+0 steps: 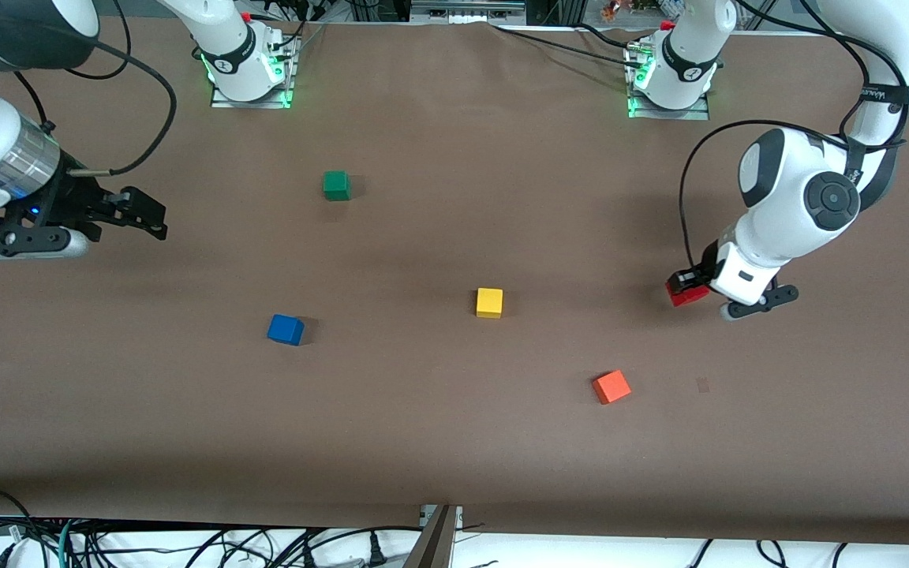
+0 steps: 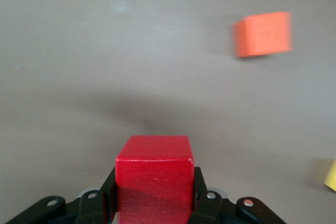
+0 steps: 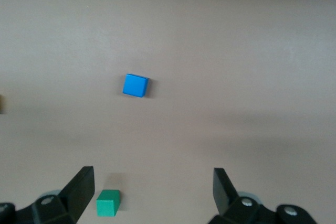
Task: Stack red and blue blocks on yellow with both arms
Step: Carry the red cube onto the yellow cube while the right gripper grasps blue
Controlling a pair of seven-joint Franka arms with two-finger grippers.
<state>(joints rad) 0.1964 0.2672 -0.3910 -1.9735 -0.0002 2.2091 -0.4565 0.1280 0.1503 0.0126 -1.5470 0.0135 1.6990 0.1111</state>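
The left tool [image 1: 690,288] is clamped on the red block [image 1: 688,293], its fingers [image 2: 202,195] pressed against two opposite faces. The block sits low between them with its top face clear, likely so it can be set down flat on another cube. It is held well off the tabletop [image 1: 454,442].

The yellow block [image 1: 489,302] lies on the tabletop well apart from the left tool, toward the right arm's end from it. This is where the red block seems meant to go. The orange block [image 1: 611,386] lies near the left tool, nearer the front camera, and is no part of the job; a carry to yellow should pass clear of it.

The right tool [image 1: 143,213] hangs over the right arm's end of the tabletop, spread wide and holding nothing. It appears to be on the move. The blue block [image 1: 286,329] lies ahead of it, well apart, with the green block [image 1: 336,185] just below the right tool in its wrist view. Blue is untouched, so nothing is stacked yet.
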